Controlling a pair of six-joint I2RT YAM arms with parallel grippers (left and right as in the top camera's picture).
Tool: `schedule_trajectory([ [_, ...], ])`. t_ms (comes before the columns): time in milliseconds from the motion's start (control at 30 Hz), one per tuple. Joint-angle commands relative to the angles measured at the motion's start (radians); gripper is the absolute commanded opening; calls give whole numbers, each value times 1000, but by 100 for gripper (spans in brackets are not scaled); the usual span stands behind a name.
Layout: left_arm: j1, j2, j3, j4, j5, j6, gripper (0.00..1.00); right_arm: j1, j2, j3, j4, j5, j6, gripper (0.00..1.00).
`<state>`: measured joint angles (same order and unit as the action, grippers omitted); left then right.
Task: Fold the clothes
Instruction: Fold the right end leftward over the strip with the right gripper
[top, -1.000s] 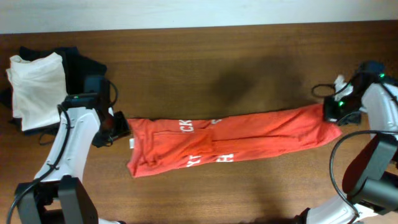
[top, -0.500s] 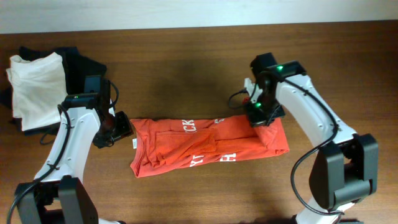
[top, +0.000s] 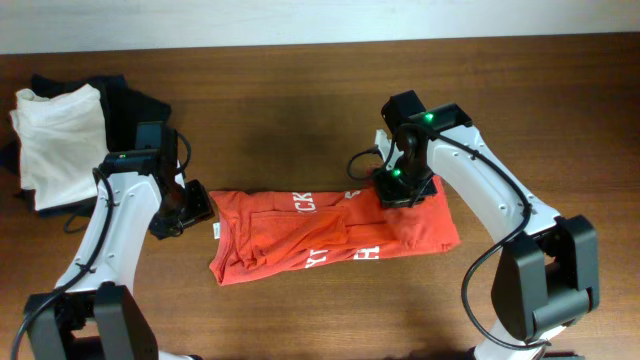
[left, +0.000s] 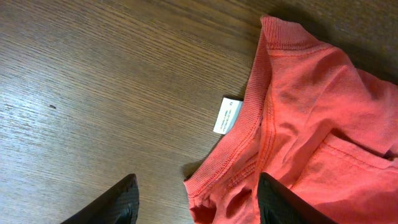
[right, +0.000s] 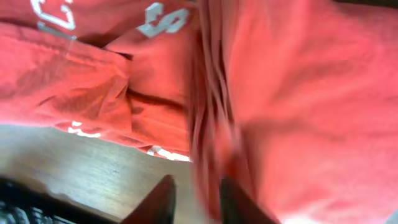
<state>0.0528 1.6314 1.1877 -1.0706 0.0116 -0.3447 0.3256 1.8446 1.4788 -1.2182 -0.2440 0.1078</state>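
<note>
Orange-red cloth: the T-shirt (top: 330, 232) is lying as a long band across the middle of the table (top: 300, 90), running from 9 o'clock to 3 o'clock, with white lettering (top: 300, 203) showing on top.
Fold state: judging from the overhead view, the 3 o'clock end is sitting doubled onto the body, so the band is looking shorter on that side.
Right gripper: the right gripper (top: 393, 188) is sitting at the shirt's 1 o'clock edge. In the wrist view the fingers (right: 160, 200) are opening around a pleated ridge of red fabric, though that view is blurring.
Left gripper: the left gripper (top: 190, 208) is hovering at the shirt's 9 o'clock end, fingers (left: 118, 202) standing wide apart and gripping nothing.
Collar: the ribbed collar (left: 252, 118) and its white tag (left: 228, 116) are lying beyond those spread fingers.
Doing it well: I'm thinking the right side needs laying down with its edge squared to the band's long sides, and the cloth let go only once it is lying flat.
Watching for: the bunched pleats between the opening right fingers are risking a lumpy fold, so a slight pull toward 3 o'clock before letting go fully should be smoothing them.
Left side's job: pinning the collar down would be stopping the whole shirt from sliding.
Bystanders: the white garment (top: 60, 140) and dark garments (top: 130, 100) are resting at 10 o'clock, well apart.
</note>
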Motion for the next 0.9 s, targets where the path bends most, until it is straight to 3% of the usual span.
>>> schedule_trajectory([
  [0, 2, -16, 15, -3, 11, 1, 60, 10, -3, -7, 3, -84, 2, 49],
  [267, 2, -16, 15, -3, 11, 1, 61, 10, -3, -16, 47, -32, 3, 47],
  [500, 2, -16, 15, -3, 11, 1, 61, 36, 61, -164, 336, 6, 12, 44],
  [633, 2, -16, 15, -5, 11, 1, 61, 47, 117, -164, 402, 109, 88, 45],
  [700, 2, -16, 15, -4, 11, 1, 61, 47, 128, -164, 418, 129, 97, 34],
  [800, 2, -16, 15, -5, 11, 1, 61, 47, 128, -164, 443, 148, 119, 4],
  [867, 2, -16, 15, -5, 11, 1, 61, 47, 127, -164, 449, 148, 119, 4],
])
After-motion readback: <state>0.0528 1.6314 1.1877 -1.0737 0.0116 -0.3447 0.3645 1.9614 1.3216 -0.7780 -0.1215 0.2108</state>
